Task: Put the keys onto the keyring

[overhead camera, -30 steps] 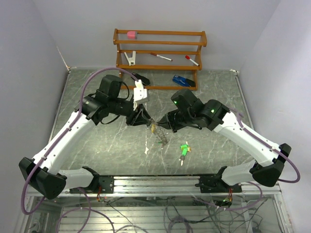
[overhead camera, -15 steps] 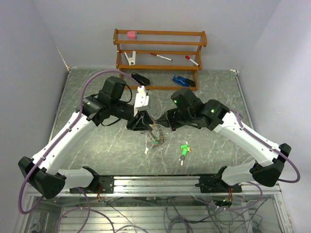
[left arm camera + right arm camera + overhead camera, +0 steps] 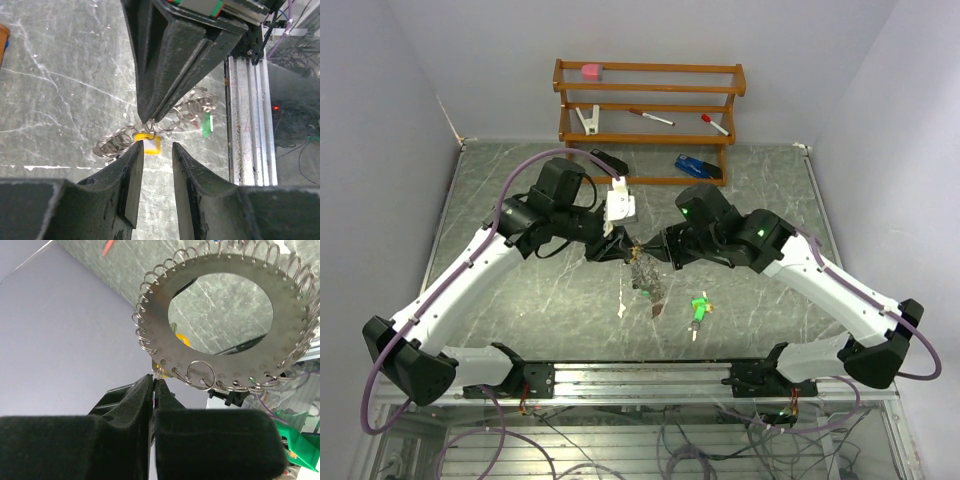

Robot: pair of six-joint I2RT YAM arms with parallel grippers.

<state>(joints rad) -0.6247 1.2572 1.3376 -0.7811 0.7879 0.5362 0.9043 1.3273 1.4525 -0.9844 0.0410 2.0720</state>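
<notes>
Table: grey-green marbled top; both arms reach in from its near edge and meet over the middle.
Left arm: white links, black wrist, bent inward toward the centre.
Right arm: same build, mirrored, with its wrist facing the left one.
Rack: wooden, tiered, against the back wall; it holds a pink item, a white clip and two red-capped pens.
Keyring: flat pale metal ring with a wide round hole and many small wire loops around its rim. It is off the table, between the two grippers, and in the top view it hangs down from the right gripper's tips.
Right gripper: fingers pressed together, pinching the keyring's rim.
Left gripper: fingers stand apart with a clear gap, tips just below the right gripper's tips and the keyring. They grip nothing.
Yellow key: its yellow head sits at the left gripper's tips, close against the keyring's loops and nearer the left finger. Its blade is not visible.
Green key: lies loose on the table, right of centre toward the near edge, apart from both grippers.
Blue item: in the rack's bottom tier.
Black item: in the rack's bottom tier, at its left end.
</notes>
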